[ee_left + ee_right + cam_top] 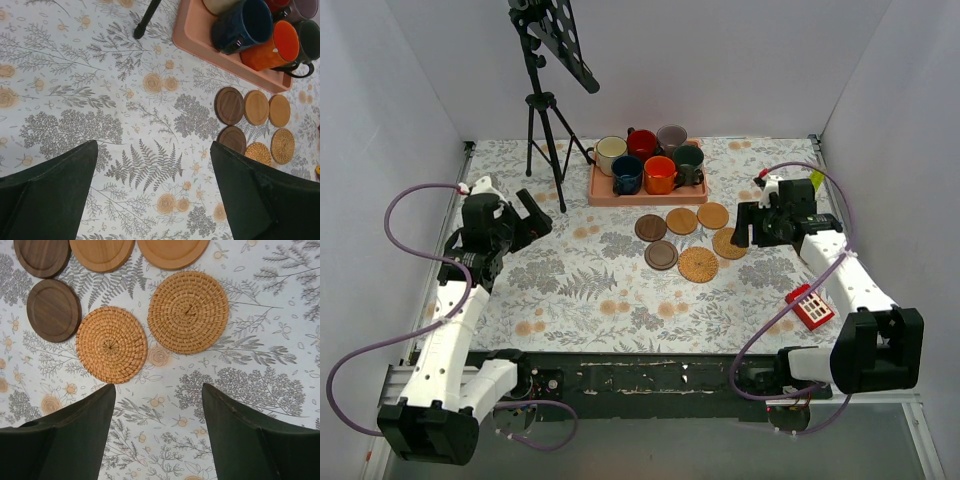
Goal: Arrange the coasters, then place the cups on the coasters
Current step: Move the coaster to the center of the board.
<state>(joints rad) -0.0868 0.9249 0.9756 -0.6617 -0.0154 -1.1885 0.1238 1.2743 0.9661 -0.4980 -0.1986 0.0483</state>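
Note:
Six coasters lie in two rows at mid-table: dark brown (650, 228), tan (682, 221), tan (713, 215), dark brown (661, 255), woven (698, 265) and woven (729, 243). Behind them a pink tray (605, 196) holds six cups: cream (610, 152), red (642, 143), grey-lilac (671, 137), navy (627, 174), orange (660, 175), dark green (688, 162). My left gripper (152, 150) hangs open over bare cloth, left of the coasters. My right gripper (157, 390) is open and empty, just short of a woven coaster (111, 345).
A black tripod stand (545, 100) rises at the back left, one foot (145, 22) near the tray's left end. A small red box (810, 306) lies by the right arm. White walls close in the left, back and right sides.

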